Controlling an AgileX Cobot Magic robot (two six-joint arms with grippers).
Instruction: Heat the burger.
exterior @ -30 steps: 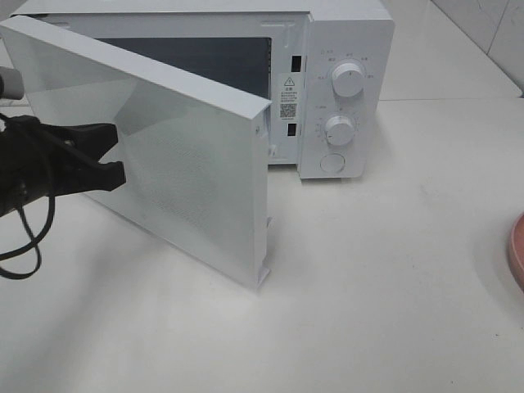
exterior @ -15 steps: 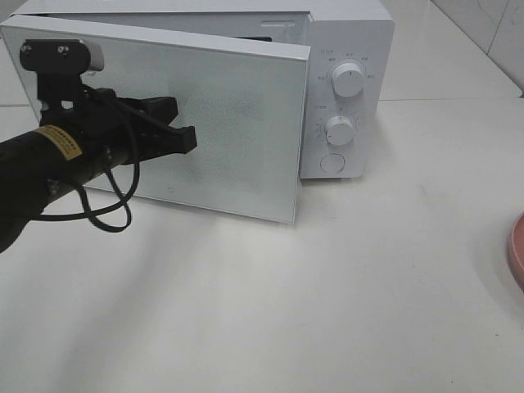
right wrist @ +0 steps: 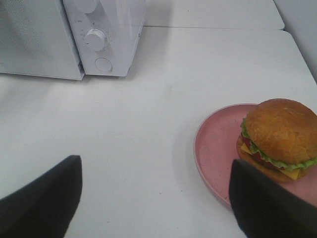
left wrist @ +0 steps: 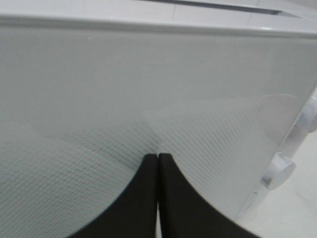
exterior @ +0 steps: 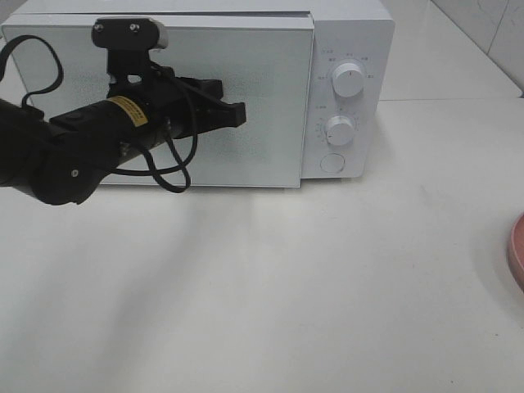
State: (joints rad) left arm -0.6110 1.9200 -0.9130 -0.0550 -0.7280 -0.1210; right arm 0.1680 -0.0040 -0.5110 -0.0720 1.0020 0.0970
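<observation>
Under both arms I have the white bench, bare and pale across most of the high view. At its far side stands the white microwave, and its door is nearly shut but still slightly ajar. My left gripper sits right at that door: its jaws are pressed together with nothing between them, and in the left wrist view the tips meet in a thin seam just at the dotted door panel; I cannot tell whether they actually touch it. Off to one side of those tips I see the control panel with the upper knob, the lower knob and the round button beneath.

My right gripper hangs above the bench well apart from the microwave, jaws spread wide and empty. Just beyond one of its fingers lies the pink plate, and the burger sits on the plate, upright, bun on top, lettuce and cheese showing at the edge. Only the plate's rim shows in the high view.
</observation>
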